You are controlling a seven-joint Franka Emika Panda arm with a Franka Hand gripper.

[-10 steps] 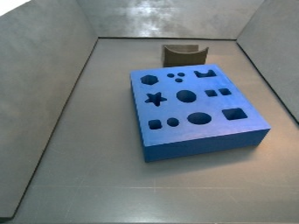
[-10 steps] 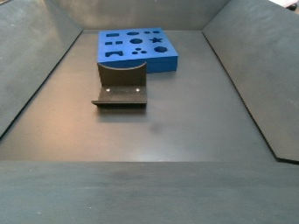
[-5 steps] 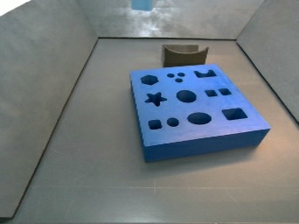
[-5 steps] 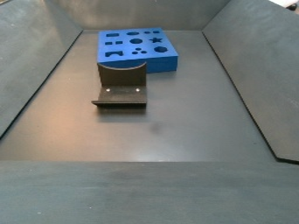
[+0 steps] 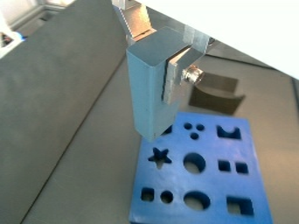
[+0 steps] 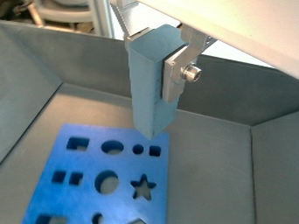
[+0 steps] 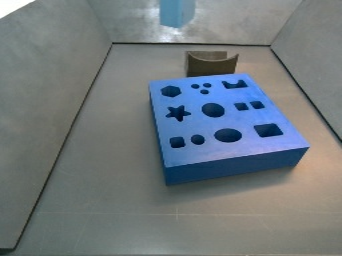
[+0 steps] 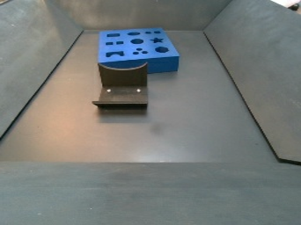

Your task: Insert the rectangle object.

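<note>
The pincer (image 5: pixel 176 66) hangs high above the worktop (image 7: pixel 120 200), pinching the rectangle object (image 5: pixel 149 92) between its flat silver fingers (image 5: pixel 181 70); both wrist views show the light-blue bar (image 6: pixel 149 83) clamped near its upper part and pointing straight down, upright, its lower end free in the air. In a side view only the bottom tip of the bar (image 7: pixel 177 12) shows at the upper edge of the picture, well above the floor and behind the blue board (image 7: pixel 225 128); the pincer itself lies outside both side views. The blue board lies flat on the worktop, its top face cut with shaped holes, among them a star (image 7: pixel 175 112), round holes and square ones. In both wrist views the bar's lower end shows over a corner of the board, clear of its surface. The fixture (image 8: pixel 121 90), a dark bracket on a base plate, stands on the floor just beside the board (image 8: pixel 139 49), apart from the bar.
</note>
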